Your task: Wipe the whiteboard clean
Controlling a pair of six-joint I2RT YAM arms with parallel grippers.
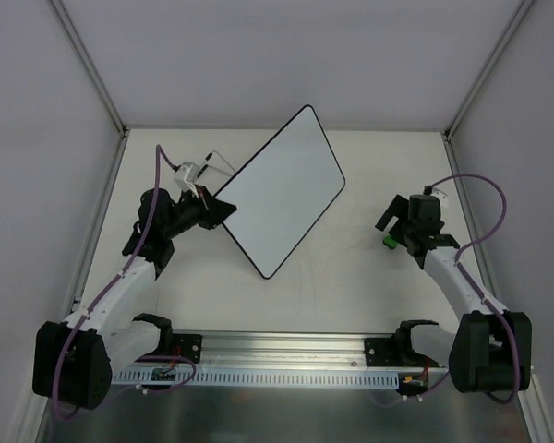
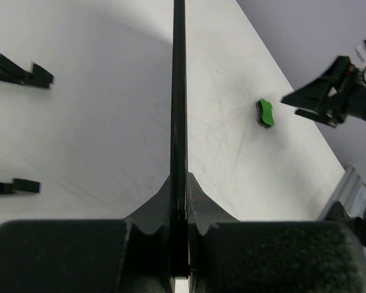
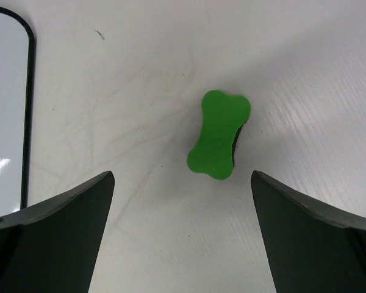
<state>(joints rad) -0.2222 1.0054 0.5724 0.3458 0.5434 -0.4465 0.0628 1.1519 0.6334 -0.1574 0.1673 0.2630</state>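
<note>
Top external view: the whiteboard (image 1: 286, 189) is over the middle of the white table (image 1: 351, 295). It is turned so one corner points to the back and one corner points to the arms. A thin black rim runs all the way round it, and its face looks plain white. Its far corner shows in front of the back wall.

The left gripper (image 1: 218, 210) pinches the board at its left corner, with its jaws shut tight on the rim. In the left wrist view the board shows edge-on, as a thin black line going straight up. The fingers (image 2: 152, 213) press on each side of it. Two small black pieces (image 2: 18, 70) show left of that line. I cannot tell if they are on the board or on the table.

The right gripper (image 1: 392, 226) is on the right side, well apart from the board. Its jaws are wide open. In the right wrist view a green eraser (image 3: 219, 134), shaped like a bone, lies flat on the table. It is just ahead of the gap between the two fingers and touches neither.

There is bare table on both sides of the eraser. There is more between the eraser and the board's rounded edge at the far left. A bare strip also lies between the board's near corner and the rail (image 1: 286, 355). Grey walls (image 1: 37, 138) close the table in at the left, back and right.
</note>
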